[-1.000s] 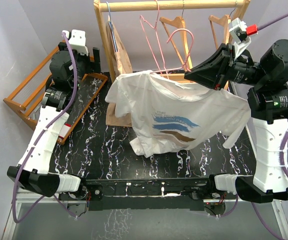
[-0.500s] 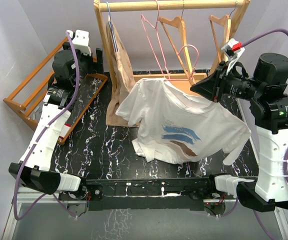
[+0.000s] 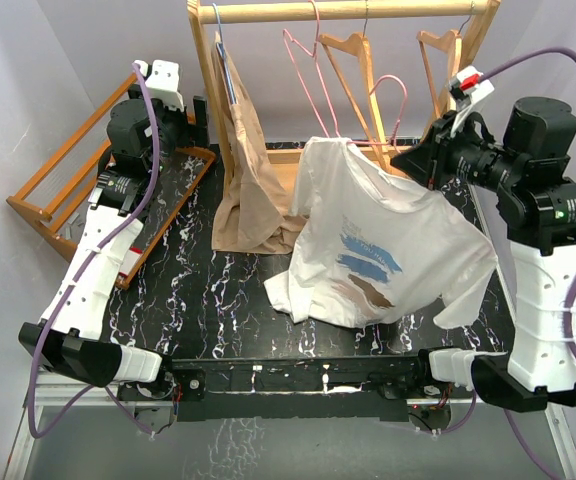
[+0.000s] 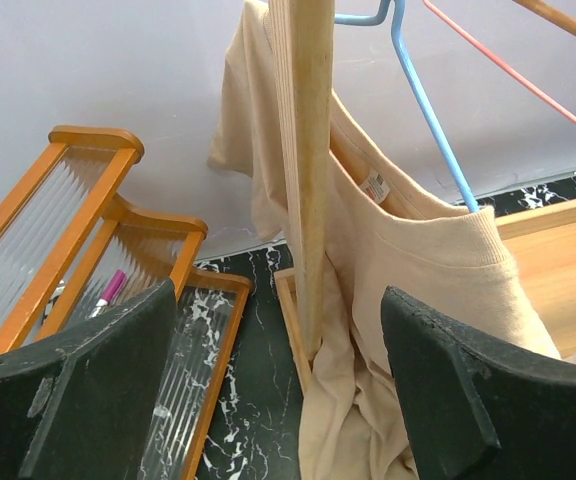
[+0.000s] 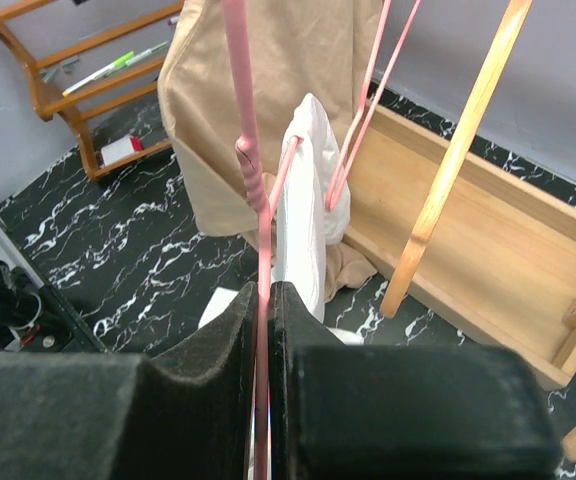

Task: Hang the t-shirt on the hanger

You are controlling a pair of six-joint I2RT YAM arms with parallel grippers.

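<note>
1. While its jaws press together with only a thin slit between them, the right gripper (image 5: 264, 300) clamps the pink wire of the hanger (image 5: 238, 80), which rises straight out of that slit.
2. Just past the fingertips, the t-shirt (image 5: 305, 190) drapes over the hanger's arm as a narrow white fold (seen edge-on from the wrist).
3. From above, the shirt spreads out from the gripper with its blue print facing up. Its lower hem lies on the black marbled table (image 3: 198, 290) close to the near edge, and one sleeve drops beside the right arm's white column.
4. The hanger's hook stands in the air below the top rail (image 3: 348, 10), between two light-wood hangers (image 3: 353, 60).
5. A beige garment (image 3: 253, 190) hangs on a blue hanger (image 4: 428, 120) by the rack's left post (image 4: 308, 150), its edge just beside the shirt's left side.
6. The left gripper (image 4: 278, 300) faces that post with its fingers wide apart, holding nothing. A broad strip of bare marble shows between the shirt's left edge and the left arm.
</note>
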